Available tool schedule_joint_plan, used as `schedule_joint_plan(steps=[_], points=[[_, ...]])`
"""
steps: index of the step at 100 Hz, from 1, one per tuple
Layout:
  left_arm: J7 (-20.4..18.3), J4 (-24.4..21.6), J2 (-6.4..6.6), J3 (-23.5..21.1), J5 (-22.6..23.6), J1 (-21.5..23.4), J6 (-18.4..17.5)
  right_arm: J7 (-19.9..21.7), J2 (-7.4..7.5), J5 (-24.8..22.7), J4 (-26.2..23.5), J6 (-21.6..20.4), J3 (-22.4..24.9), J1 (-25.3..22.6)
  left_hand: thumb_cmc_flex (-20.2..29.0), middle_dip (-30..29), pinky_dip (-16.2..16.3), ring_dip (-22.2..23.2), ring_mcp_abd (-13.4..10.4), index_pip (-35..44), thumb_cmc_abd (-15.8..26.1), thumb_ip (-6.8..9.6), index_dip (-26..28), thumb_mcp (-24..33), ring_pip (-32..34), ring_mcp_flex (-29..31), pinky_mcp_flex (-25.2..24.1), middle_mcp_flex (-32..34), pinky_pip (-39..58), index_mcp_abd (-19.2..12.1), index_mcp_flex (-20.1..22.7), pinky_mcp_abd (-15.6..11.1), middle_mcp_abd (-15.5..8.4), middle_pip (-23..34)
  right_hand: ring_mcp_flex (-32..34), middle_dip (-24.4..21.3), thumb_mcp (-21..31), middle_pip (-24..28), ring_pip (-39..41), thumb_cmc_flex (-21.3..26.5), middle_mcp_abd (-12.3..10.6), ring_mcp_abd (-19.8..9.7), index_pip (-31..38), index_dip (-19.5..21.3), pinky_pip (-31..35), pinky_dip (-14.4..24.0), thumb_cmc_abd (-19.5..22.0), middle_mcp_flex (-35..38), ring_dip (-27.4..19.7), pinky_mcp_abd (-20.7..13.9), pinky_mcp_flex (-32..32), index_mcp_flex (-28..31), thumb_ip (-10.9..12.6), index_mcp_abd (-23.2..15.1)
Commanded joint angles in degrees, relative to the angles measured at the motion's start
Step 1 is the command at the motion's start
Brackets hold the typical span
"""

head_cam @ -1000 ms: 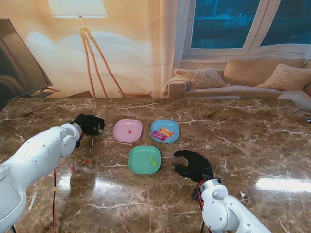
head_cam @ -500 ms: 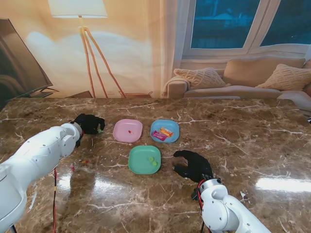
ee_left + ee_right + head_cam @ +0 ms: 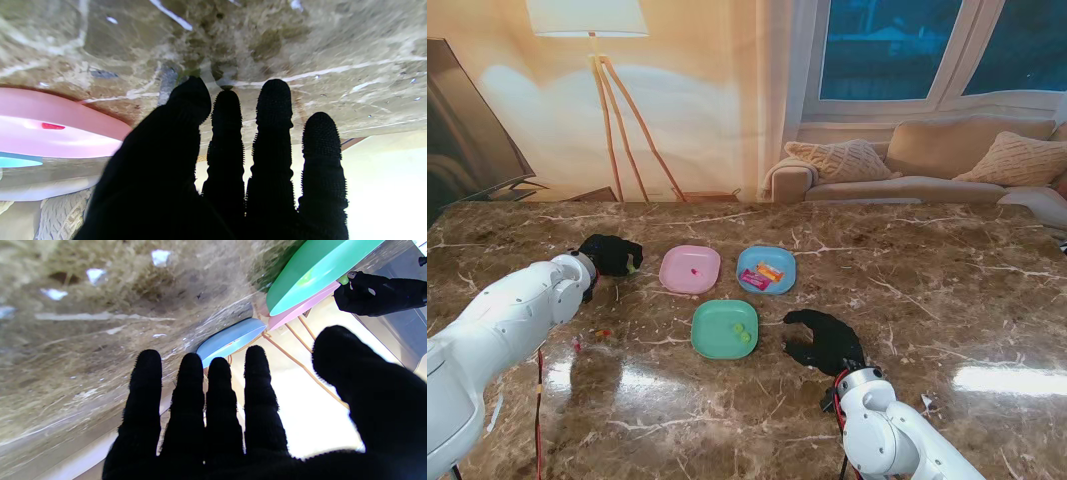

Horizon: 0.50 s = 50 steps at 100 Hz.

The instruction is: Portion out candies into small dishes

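Brown marble table holds three small square dishes near its middle. A pink dish carries one tiny red candy. Just right of it, a blue dish holds wrapped candies in orange and pink. Nearer to me, a green dish holds two small green candies. A few loose candies lie on the marble at left. Behind the table stand a floor lamp, a cream sofa with cushions, and dark windows.

The left hand, black-gloved, hovers just left of the pink dish, fingers curled, pinching a small green candy. The right hand hovers beside the green dish, fingers spread, holding nothing.
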Motion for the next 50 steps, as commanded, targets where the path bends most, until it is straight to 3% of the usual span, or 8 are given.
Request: schedule_joint_plan(steps=[1, 19, 35, 50], points=[[-0.3, 0.0, 0.44, -0.4, 0.7, 1.0, 0.0, 1.0, -0.01, 0.3, 0.4, 0.0, -0.1, -0.3, 2.8, -0.7, -0.4, -0.8, -0.3, 5.4, 1.0, 0.26, -0.1, 0.2, 1.7, 1.5, -0.1, 4.1, 2.3, -1.2, 2.6, 0.2, -0.4, 1.0, -0.3, -0.2, 0.5, -0.3, 0.2, -0.3, -0.2, 1.8, 0.3, -0.6, 1.0, 1.2, 0.7, -1.4, 1.0, -0.4, 0.2, -0.7, 0.8, -1.7], [-1.1, -6.8, 3.31, -6.3, 5.1, 3.2, 1.6, 1.0, 0.0, 0.3, 0.4, 0.1, -0.2, -0.2, 2.9, -0.4, -0.5, -1.2, -0.3, 5.7, 1.3, 0.31, -0.2, -0.3, 2.1, 1.2, -0.2, 3.9, 2.4, -1.2, 2.4, 0.3, -0.3, 1.3, -0.3, -0.2, 0.5, -0.2, 0.2, -0.3, -0.1, 1.8, 0.3, -0.6, 0.9, 1.2, 0.7, -1.4, 1.0, -0.4, 0.2, -0.6, 0.8, -1.6], [-3.3, -17.0, 6.68, -16.7, 12.5, 7.8, 3.1, 1.0, -0.02, 0.3, 0.4, 0.2, -0.3, -0.1, 3.0, -0.3, -0.5, -1.6, -0.2, 5.7, 1.5, 0.37, -0.4, -0.6, 2.3, 1.1, -0.3, 3.9, 2.5, -1.3, 2.4, 0.4, -0.2, 1.5, -0.3, -0.2, 0.6, -0.3, 0.2, -0.3, -0.2, 1.8, 0.3, -0.6, 0.9, 1.2, 0.7, -1.5, 1.0, -0.4, 0.2, -0.7, 0.8, -1.7], [-6.3, -27.5, 8.58, -27.6, 19.2, 14.1, 3.9, 0.7, -0.04, 0.1, 0.3, 0.1, -0.2, -0.2, 3.0, -0.2, -0.5, -2.0, -0.1, 5.8, 1.5, 0.44, -0.4, -0.8, 2.4, 1.0, -0.5, 4.0, 2.5, -1.3, 2.6, 0.6, -0.1, 1.6, -0.3, -0.2, 0.6, -0.2, 0.2, -0.3, -0.2, 1.8, 0.3, -0.6, 0.9, 1.2, 0.6, -1.5, 1.0, -0.4, 0.2, -0.7, 0.8, -1.7]])
